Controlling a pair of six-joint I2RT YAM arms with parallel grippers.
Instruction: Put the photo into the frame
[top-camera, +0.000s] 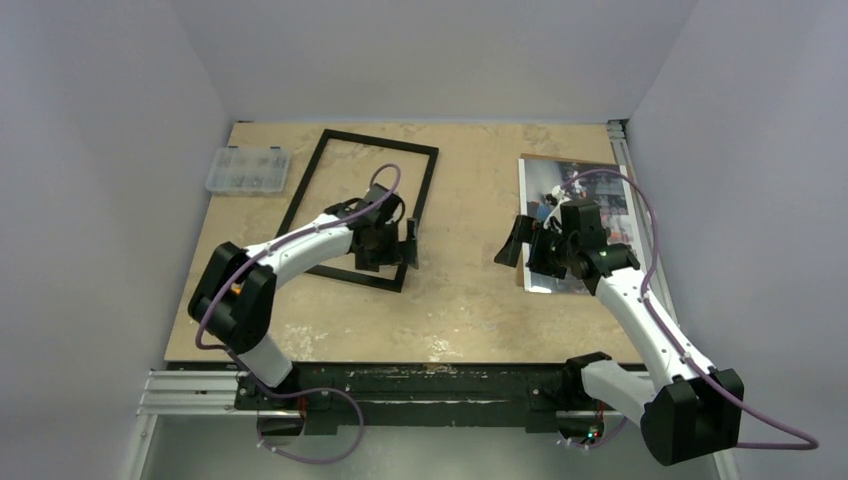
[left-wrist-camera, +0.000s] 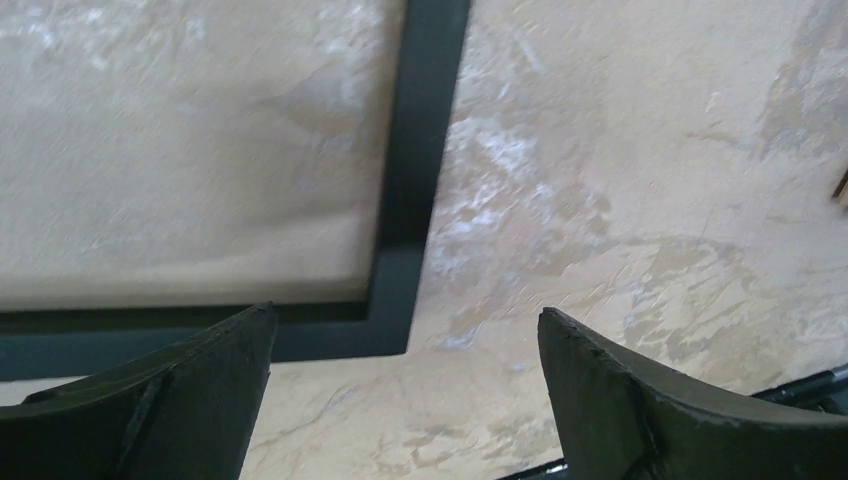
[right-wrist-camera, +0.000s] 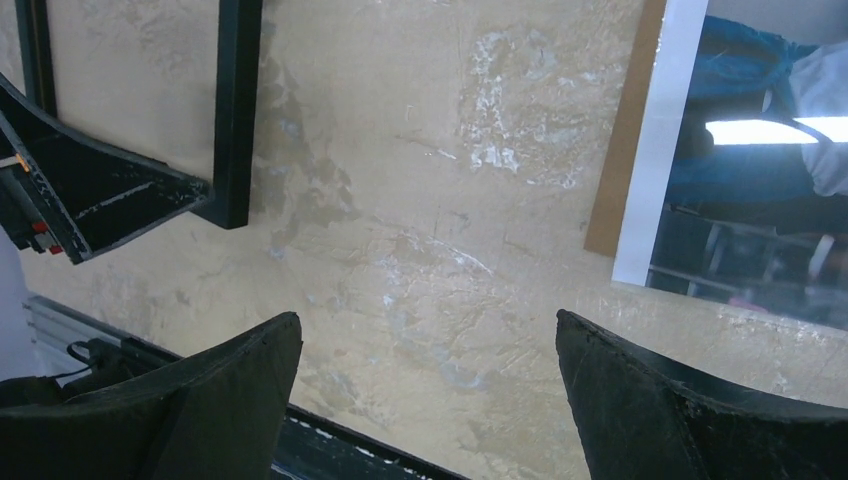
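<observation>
Lying flat along the bench's right edge, the photo (right-wrist-camera: 760, 150) looks thin, floppy and slick, probably best lifted by an edge. One photo, one brown board (right-wrist-camera: 620, 130) under it, one black frame (top-camera: 380, 140) nearer the left edge. The left gripper (left-wrist-camera: 405, 400) and right gripper (right-wrist-camera: 430, 400) both hang spread, empty.

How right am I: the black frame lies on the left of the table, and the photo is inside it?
Not inside: the frame does lie on the left, but the photo lies apart from it, on the right side of the table; the top view shows this.
</observation>
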